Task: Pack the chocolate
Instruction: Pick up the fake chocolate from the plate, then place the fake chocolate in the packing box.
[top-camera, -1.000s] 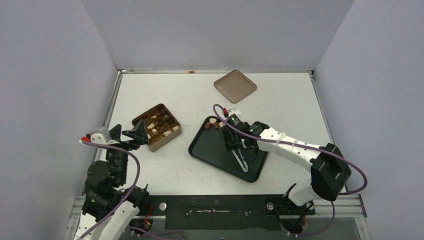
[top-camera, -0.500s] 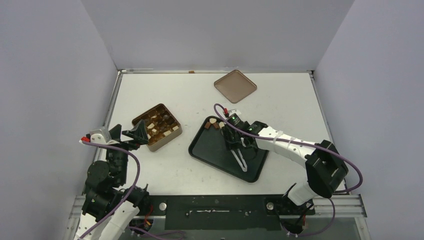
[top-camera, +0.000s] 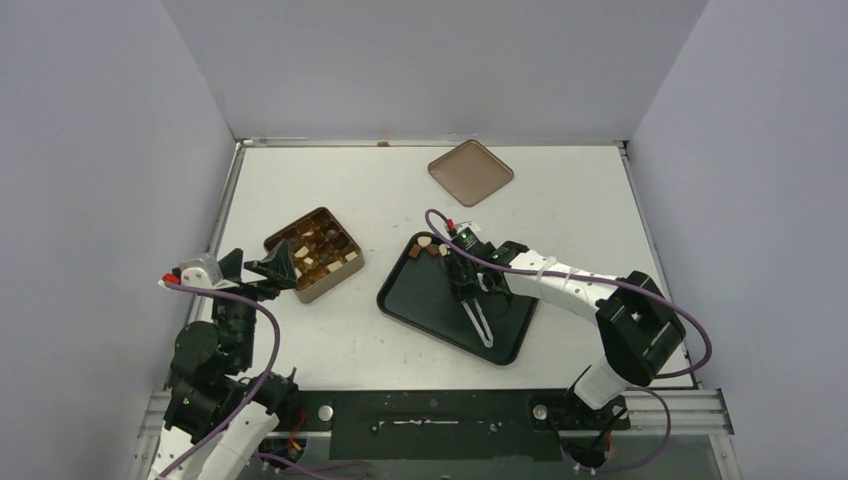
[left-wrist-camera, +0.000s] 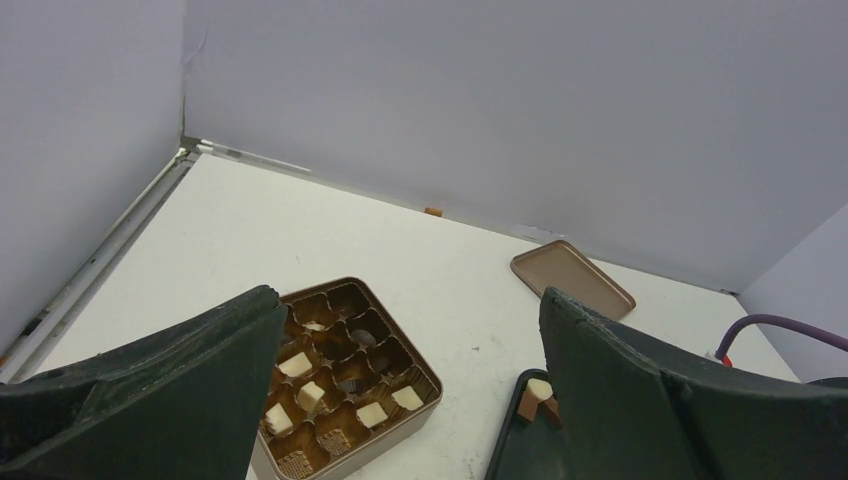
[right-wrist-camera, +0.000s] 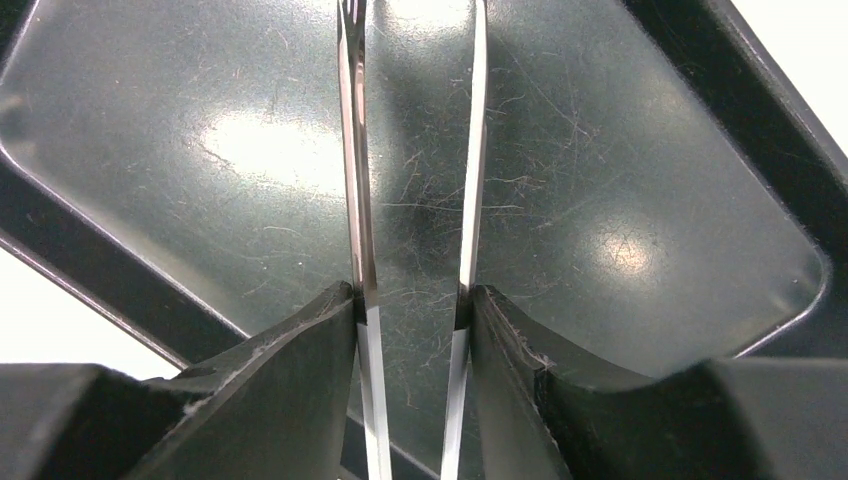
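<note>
The right tool (right-wrist-camera: 412, 300) pinches a pair of metal tweezers (right-wrist-camera: 357, 200), one finger pressed on the outside of each blade, and the blades stand apart. The right wrist view shows this grip close up, over the scratched floor of a black tray (right-wrist-camera: 600, 180). From above, the same tool (top-camera: 470, 283) is small and dark at mid-frame. The tweezers (top-camera: 481, 322) show there as a thin pale line running toward the lower right across the tray (top-camera: 425, 295).

The left tool (left-wrist-camera: 408, 298) is spread wide with nothing between its fingers. In the top view it (top-camera: 262, 270) sits at the left of the frame, just beside a square gold-brown tin (top-camera: 325, 291).

The left wrist view looks between its fingers into the tin (left-wrist-camera: 330, 465). It shows the chocolate (left-wrist-camera: 296, 364): cream pieces and brown ones sit in the compartments. More chocolate (left-wrist-camera: 540, 390) lies at the tray's corner, partly hidden by the right-hand finger. From above those pieces (top-camera: 428, 246) sit at the tray's upper corner, just beside the right tool.

A flat brown lid (top-camera: 470, 172) lies apart in the upper middle of the top view. A tiny brown scrap (top-camera: 383, 144) rests at the far edge. A purple cable (top-camera: 690, 350) loops round the right arm.

The worktop (top-camera: 380, 190) is white. Plain grey-lilac walls (top-camera: 430, 60) close it in on three sides.
</note>
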